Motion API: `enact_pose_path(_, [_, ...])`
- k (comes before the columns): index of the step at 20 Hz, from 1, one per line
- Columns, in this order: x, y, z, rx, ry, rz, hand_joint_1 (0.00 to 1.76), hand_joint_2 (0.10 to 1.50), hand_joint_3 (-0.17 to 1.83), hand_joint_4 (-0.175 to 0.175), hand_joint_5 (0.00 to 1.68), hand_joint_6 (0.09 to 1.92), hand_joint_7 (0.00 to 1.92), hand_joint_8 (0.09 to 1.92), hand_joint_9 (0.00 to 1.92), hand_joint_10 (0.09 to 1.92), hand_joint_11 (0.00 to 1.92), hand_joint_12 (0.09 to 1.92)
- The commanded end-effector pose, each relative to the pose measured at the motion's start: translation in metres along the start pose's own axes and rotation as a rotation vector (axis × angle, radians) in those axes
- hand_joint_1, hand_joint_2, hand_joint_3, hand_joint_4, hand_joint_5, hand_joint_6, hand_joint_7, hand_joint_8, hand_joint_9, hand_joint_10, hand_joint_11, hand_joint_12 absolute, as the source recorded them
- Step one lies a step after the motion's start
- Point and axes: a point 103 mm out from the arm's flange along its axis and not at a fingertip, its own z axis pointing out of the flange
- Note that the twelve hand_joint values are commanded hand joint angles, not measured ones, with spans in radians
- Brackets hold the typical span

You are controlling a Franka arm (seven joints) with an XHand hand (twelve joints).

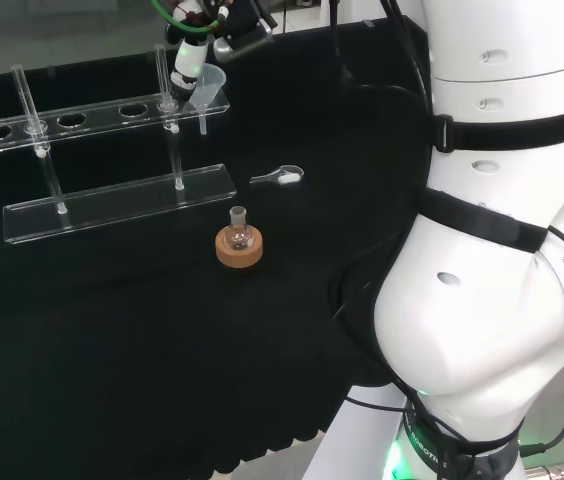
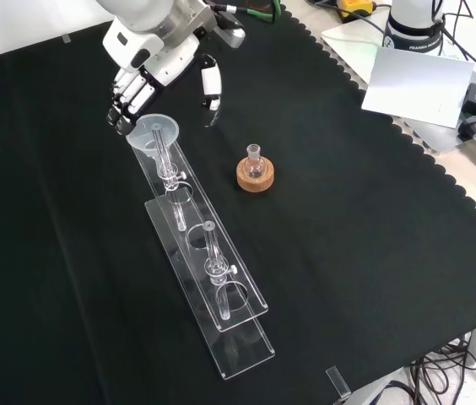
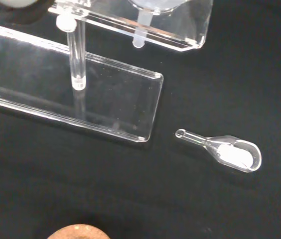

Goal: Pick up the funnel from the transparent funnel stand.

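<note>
The funnel (image 2: 155, 133) sits in the stand (image 2: 207, 272) (near the worktop's far edge); the hand (image 2: 128, 99), fingers curling beside its rim, hasn't gripped it.

Arm links (image 1: 492, 300): big, rounded, glossy white shells at the right of the head view, with small oval recesses.
Straps (image 1: 517, 125): black bands wrapped round the links.
Cables (image 1: 382, 200): thin black leads running along the arm at upper centre; green cable near the wrist, upper left.
Base (image 1: 412, 450): green glow under a dark ring, lower right.
Hand (image 2: 137, 80): white casing with black-jointed white fingers; black-tipped white thumb at upper left of the front view.
</note>
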Motion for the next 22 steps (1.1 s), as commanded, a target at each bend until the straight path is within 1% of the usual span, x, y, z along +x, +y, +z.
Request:
enact_pose_path(1, [0.004, 0.01, 0.003, -0.002, -0.05, 0.023, 0.72, 0.63, 0.44, 0.036, 0.0, 0.09, 0.0, 0.17, 0.0, 0.86, 0.25, 1.56])
enact_pose_path(5, [0.002, 0.016, 0.008, 0.01, -0.031, 0.026, 0.73, 0.62, 0.46, 0.035, 0.01, 0.09, 0.0, 0.19, 0.0, 0.87, 0.26, 1.55])
enact_pose_path(10, [-0.002, 0.023, 0.011, 0.009, -0.029, 0.038, 0.73, 0.61, 0.49, 0.033, 0.03, 0.09, 0.0, 0.24, 0.0, 0.89, 0.26, 1.55])
enact_pose_path(13, [-0.002, 0.027, 0.014, 0.01, -0.024, 0.036, 0.73, 0.61, 0.5, 0.031, 0.03, 0.09, 0.0, 0.26, 0.01, 0.9, 0.26, 1.55])
enact_pose_path(16, [-0.003, 0.031, 0.019, 0.015, -0.023, 0.024, 0.72, 0.61, 0.51, 0.03, 0.04, 0.09, 0.0, 0.31, 0.03, 0.91, 0.27, 1.55])
enact_pose_path(22, [0.002, 0.036, 0.023, 0.031, -0.042, 0.015, 0.71, 0.6, 0.53, 0.027, 0.08, 0.09, 0.0, 0.43, 0.1, 0.89, 0.29, 1.54])
